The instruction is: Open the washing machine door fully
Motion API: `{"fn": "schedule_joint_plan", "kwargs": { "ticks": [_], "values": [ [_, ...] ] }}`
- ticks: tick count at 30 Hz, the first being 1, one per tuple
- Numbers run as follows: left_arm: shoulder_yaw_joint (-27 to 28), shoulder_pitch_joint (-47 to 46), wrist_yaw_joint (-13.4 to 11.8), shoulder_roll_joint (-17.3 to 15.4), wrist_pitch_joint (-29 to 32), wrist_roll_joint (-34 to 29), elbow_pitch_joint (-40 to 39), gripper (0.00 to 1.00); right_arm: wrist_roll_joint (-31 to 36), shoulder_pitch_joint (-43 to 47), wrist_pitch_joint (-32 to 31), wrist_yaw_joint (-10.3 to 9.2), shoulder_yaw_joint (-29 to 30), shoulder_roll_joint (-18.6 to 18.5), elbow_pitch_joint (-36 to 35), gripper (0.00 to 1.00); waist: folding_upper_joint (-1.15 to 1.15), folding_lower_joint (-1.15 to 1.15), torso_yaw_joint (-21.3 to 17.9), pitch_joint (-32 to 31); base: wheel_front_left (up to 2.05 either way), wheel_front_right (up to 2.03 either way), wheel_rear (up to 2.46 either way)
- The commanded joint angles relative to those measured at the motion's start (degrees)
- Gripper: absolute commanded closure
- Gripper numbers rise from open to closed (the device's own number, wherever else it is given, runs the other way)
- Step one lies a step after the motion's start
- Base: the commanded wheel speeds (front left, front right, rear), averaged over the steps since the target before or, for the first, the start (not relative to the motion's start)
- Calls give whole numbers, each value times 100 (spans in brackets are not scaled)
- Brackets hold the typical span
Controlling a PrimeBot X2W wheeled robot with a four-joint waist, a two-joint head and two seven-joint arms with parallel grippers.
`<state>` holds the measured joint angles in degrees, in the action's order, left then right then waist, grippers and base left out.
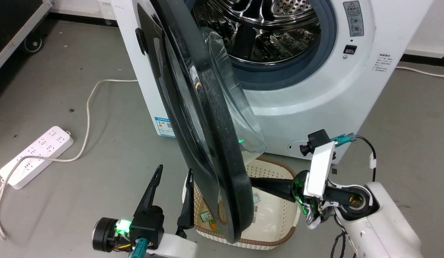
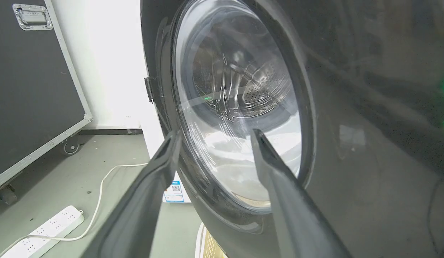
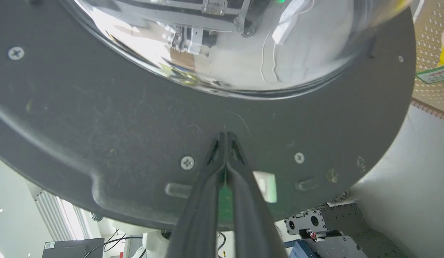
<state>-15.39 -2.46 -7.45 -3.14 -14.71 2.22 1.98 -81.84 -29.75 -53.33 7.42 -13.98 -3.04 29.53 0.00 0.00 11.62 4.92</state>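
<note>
The washing machine (image 1: 315, 100) stands white, its steel drum (image 1: 272, 28) exposed. The washing machine door (image 1: 222, 143) is swung partly out, edge-on to the head view, glass bowl (image 1: 239, 107) bulging toward the machine. My right gripper (image 1: 256, 182) is shut, empty, reaching in from the right; in the right wrist view its closed tips (image 3: 224, 134) touch the door's matt inner face (image 3: 118, 118) just below the glass bowl (image 3: 225, 43). My left gripper (image 1: 174, 172) is open beside the door's outer side; the left wrist view has it (image 2: 215, 133) in front of the glossy outer face (image 2: 351, 125), nothing between the fingers.
A pale perforated basket (image 1: 275, 229) with a brown rim sits on the floor under the door's lower edge. A white power strip (image 1: 35, 156) and its cable (image 1: 88, 107) lie on the grey floor at left. A black wheeled case (image 1: 14, 32) stands at far left.
</note>
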Motion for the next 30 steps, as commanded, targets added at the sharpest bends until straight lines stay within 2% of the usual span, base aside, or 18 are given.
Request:
{"fn": "schedule_joint_plan", "kwargs": {
  "ticks": [1, 6, 7, 8, 12, 13, 16, 20, 25, 30],
  "values": [
    [29, 54, -5, -11, -29, 12, -11, 0, -2, 100, 57, 7, -21, 16, -56, 100, 0, 0, -2, -12, 0, 0, 0],
    [94, 71, -14, -4, -29, 23, -22, 0, 197, 158, 399, 7, 261, -63, -255, 100, 0, 0, -107, -116, 0, 0, 0],
    [107, 77, -18, -2, -29, 28, -25, 0, 318, 167, 564, 7, 342, -126, -334, 71, 0, 0, -143, -139, 0, 0, 0],
    [122, 85, -23, -1, -29, 34, -26, 0, 442, 186, 716, 7, 409, -193, -427, 0, 0, 0, -183, -165, 0, 0, 0],
    [187, 100, -26, 4, -29, 63, -23, 0, 1179, 344, 1558, 7, 562, -594, -1159, 0, 0, 0, -342, -232, 0, 0, 0],
    [233, 97, -16, 6, -29, 89, 5, 0, 1663, 462, 2237, 7, 630, -802, -1596, 0, 0, 0, -423, -247, 0, 0, 0],
    [306, 66, 2, 9, -29, 109, 18, 0, 2527, 702, 3349, 7, 538, -1214, -2210, 0, 0, 0, -533, -270, 0, 0, 0],
    [426, 56, 27, 11, -29, 129, -42, 0, 4039, 1092, 4887, 7, 345, -1814, -2546, 0, 0, 0, -670, -298, 0, 0, 0],
    [563, 125, 85, 13, -29, 146, -107, 0, 5364, 1675, 6249, 7, 469, -1807, -2671, 0, 0, 0, -809, -351, 0, 0, 0],
    [622, 234, 222, 15, -29, 202, -93, 0, 6272, 2364, 6737, 7, 748, -1336, -2883, 0, 0, 0, -884, -400, 0, 0, 0]
  ]
}}
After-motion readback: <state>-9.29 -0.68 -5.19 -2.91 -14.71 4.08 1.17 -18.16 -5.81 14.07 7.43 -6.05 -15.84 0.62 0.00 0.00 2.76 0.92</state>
